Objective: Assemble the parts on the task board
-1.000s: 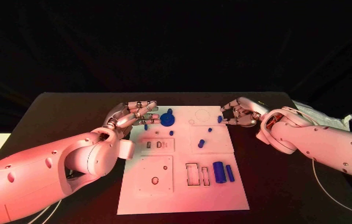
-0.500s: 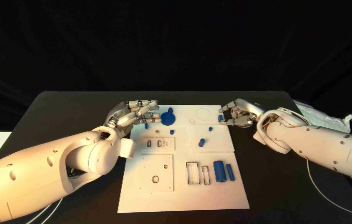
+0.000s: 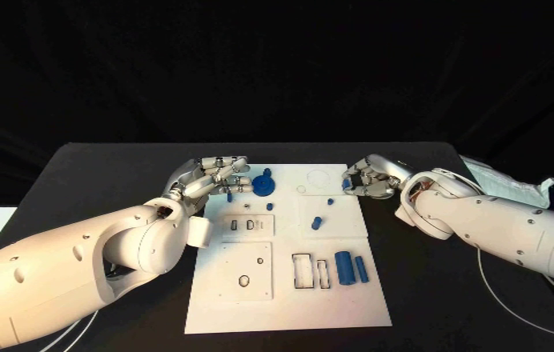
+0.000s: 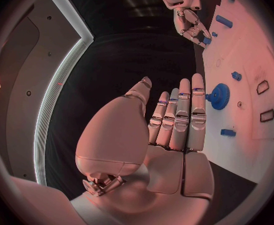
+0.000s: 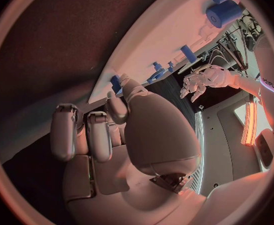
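In the right wrist view, a short printed word shows, too bent for me to read. Nearest me on the black worktop the task board ends in a bare white strip, with open dark worktop on both sides of it. Just beyond that strip lie the large blue cylinder and the slim blue cylinder side by side, right of two empty rectangular slots; left of them sits the square panel with an oval hole. Farther up, a small blue peg lies near the middle right of the board, and a smaller blue piece past it. My left robot hand rests at the board's far left edge, fingers held together and fairly straight, holding nothing that I can see; the blue gear stands just beside its fingertips, apart from them, with a small blue stub nearby. My right robot hand is at the far right edge, fingers curled in, with a small blue part at its fingertips; whether I truly pinch it or only touch it I cannot tell. Beyond both hands the worktop runs on a little to its back edge.
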Robot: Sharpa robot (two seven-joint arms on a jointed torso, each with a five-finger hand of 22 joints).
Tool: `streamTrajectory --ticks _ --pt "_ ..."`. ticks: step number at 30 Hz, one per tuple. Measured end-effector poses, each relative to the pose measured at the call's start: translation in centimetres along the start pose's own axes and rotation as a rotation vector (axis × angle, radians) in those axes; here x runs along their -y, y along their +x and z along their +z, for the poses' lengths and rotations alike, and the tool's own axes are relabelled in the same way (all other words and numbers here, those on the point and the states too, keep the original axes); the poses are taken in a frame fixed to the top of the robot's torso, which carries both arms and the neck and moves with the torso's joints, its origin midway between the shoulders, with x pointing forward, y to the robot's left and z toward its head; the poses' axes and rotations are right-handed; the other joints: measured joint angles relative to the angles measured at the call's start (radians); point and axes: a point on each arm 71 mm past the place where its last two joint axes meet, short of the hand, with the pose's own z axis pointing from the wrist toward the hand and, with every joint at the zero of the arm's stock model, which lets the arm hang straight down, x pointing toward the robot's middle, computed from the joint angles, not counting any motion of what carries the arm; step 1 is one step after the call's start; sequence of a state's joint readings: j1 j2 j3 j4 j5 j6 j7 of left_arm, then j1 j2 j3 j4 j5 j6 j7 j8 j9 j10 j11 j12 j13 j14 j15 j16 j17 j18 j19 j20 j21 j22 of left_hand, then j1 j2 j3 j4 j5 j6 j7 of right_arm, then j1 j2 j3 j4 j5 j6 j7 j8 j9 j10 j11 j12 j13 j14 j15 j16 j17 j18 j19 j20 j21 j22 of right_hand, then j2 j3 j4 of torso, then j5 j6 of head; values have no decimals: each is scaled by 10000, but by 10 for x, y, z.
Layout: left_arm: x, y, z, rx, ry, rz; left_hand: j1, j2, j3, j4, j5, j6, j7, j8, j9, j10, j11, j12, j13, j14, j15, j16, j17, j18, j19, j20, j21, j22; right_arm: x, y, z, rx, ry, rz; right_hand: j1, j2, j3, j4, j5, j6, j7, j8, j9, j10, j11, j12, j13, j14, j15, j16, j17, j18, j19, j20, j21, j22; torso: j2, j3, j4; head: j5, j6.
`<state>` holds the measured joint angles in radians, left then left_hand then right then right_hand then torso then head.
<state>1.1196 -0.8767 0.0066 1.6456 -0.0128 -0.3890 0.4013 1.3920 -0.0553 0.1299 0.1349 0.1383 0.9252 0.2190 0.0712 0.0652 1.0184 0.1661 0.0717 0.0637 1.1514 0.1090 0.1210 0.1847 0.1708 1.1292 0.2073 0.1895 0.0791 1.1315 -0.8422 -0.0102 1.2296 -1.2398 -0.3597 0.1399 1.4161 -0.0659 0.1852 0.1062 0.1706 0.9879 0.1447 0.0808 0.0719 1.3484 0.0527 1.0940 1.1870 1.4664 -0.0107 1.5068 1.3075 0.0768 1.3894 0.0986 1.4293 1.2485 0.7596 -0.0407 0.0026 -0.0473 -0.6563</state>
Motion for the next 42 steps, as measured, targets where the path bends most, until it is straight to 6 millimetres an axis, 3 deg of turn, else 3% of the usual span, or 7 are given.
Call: streamTrajectory --ticks 8,11,17,21,25,30,42 --pt "0 0 0 -8 -5 -3 0 0 0 0 0 0 0 0 0 0 0 0 0 0 0 0 10 1 0 0 0 0 0 2 0 -39 -3 12 0 0 0 0 -45 35 35 0 -1 7 8 0 20 0 0 37 -1 0 0 0 0 21 0 -1 2 -6 -14" --pt "0 0 0 -4 -8 -2 27 37 20 -20 0 0 0 0 0 0 0 0 0 0 0 0 9 0 0 0 0 1 0 2 0 -40 6 9 5 5 39 -39 -99 109 -24 46 -2 71 1 49 62 0 0 37 -1 0 0 0 0 32 0 -1 6 -7 -21" --pt "0 0 0 -3 -13 -2 -2 79 29 -29 0 0 0 0 0 0 0 0 0 0 0 0 9 1 0 0 0 -9 -1 2 1 -42 -18 13 67 201 239 -124 -191 393 -105 155 30 133 -61 237 202 2 -75 37 -2 0 38 -38 0 73 -1 -1 10 -12 -37" --pt "0 0 0 -4 -16 -2 -2 79 0 -58 0 0 0 0 0 0 0 0 0 0 0 0 18 0 36 36 0 -9 -1 2 1 -39 -52 18 104 348 389 -222 -479 651 -169 237 56 214 -73 388 331 -26 -118 71 -2 -1 43 -103 47 108 -4 -1 9 -7 -38" --pt "0 0 0 -5 -19 -2 -2 79 0 -58 0 0 0 0 0 0 0 0 0 0 0 0 19 0 36 36 0 -9 -2 2 2 -11 -107 43 120 384 500 -334 -572 984 -266 344 71 214 -74 564 481 -19 -203 77 7 -1 70 -146 48 116 -4 0 4 -6 -43" --pt "0 -1 0 -3 -22 -1 -2 79 0 -58 0 0 0 0 0 0 0 0 0 0 0 0 18 0 36 36 0 -9 -3 2 2 41 -152 115 144 439 583 -420 -643 1044 -251 503 125 214 -75 706 627 -7 -265 77 6 -1 51 -237 47 115 -2 4 3 -6 -55" --pt "-1 -2 1 36 -38 16 52 132 29 -86 0 0 0 0 0 0 0 0 0 0 0 0 26 1 36 36 -38 -7 -16 -2 -1 404 -130 719 -52 636 625 -485 -682 1044 -251 510 125 197 -92 785 695 4 -364 76 4 0 36 -325 40 84 -10 5 12 -8 -52"
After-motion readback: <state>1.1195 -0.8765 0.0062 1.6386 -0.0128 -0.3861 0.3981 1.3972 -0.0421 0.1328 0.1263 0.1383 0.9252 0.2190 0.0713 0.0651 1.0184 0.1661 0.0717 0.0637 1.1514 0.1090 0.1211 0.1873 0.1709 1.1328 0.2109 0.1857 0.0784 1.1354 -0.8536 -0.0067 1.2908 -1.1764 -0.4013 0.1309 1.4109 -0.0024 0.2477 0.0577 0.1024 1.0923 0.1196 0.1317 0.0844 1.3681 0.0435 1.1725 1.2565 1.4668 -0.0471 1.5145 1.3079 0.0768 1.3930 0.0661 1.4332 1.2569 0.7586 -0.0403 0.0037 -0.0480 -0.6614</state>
